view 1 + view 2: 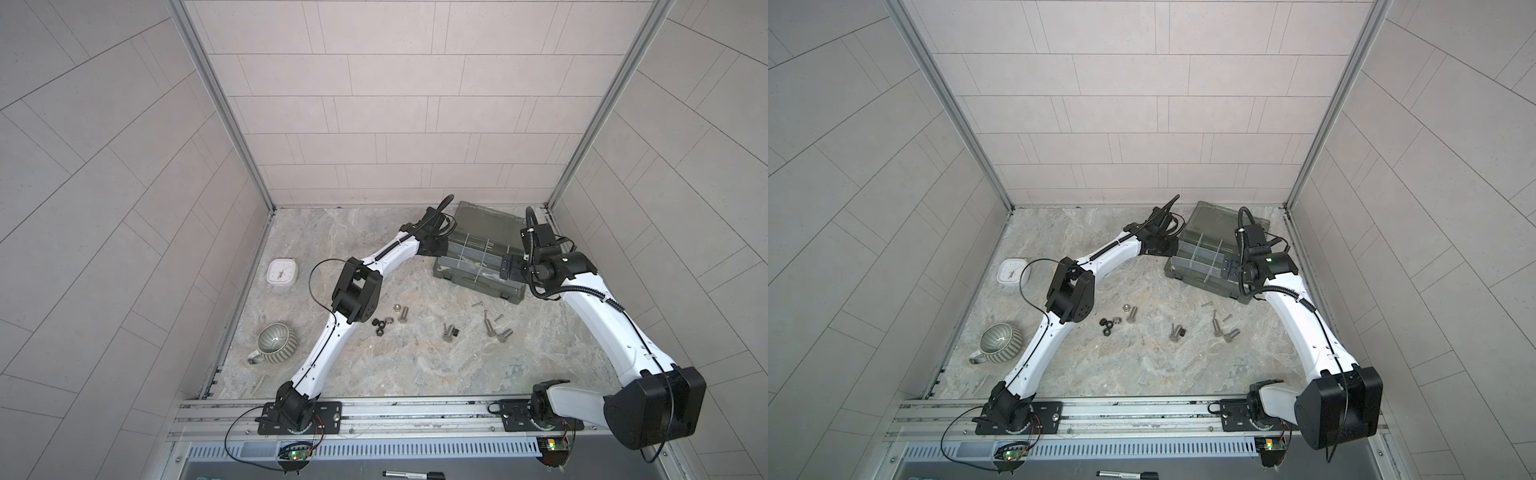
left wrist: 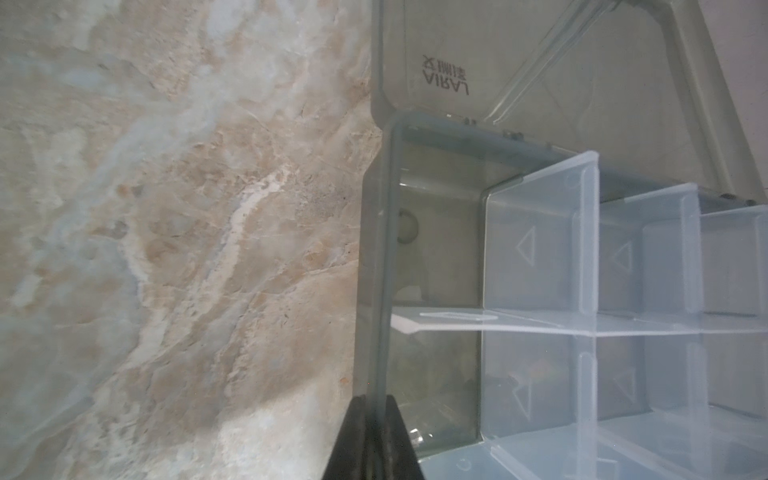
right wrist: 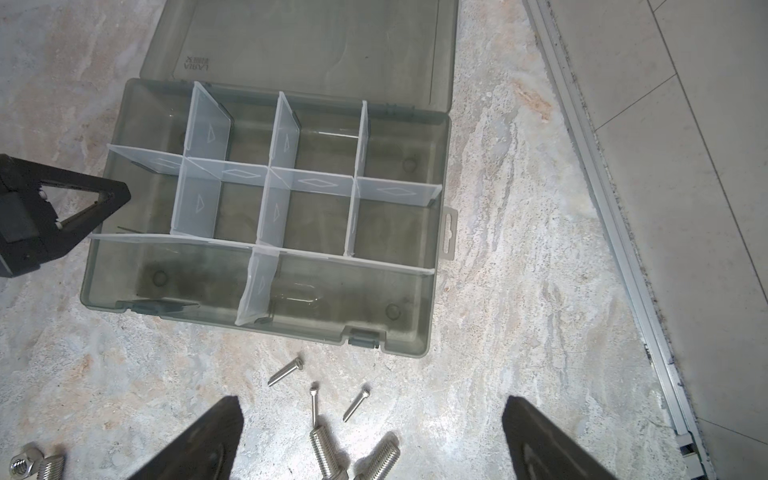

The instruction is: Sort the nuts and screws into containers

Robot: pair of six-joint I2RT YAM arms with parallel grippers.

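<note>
Wide bare tabletop (image 1: 395, 365) lay open at the front; scattered screws (image 1: 489, 325) and the left gripper (image 2: 377, 405) crowded the organizer case (image 1: 469, 284).

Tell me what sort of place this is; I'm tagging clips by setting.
Probably a robot test cell, not a home: two white-and-black robot arms bolted to an aluminium rail, tile-patterned wall panels in metal framing, and a marble-look tabletop holding a translucent grey-green plastic organizer case.
</note>
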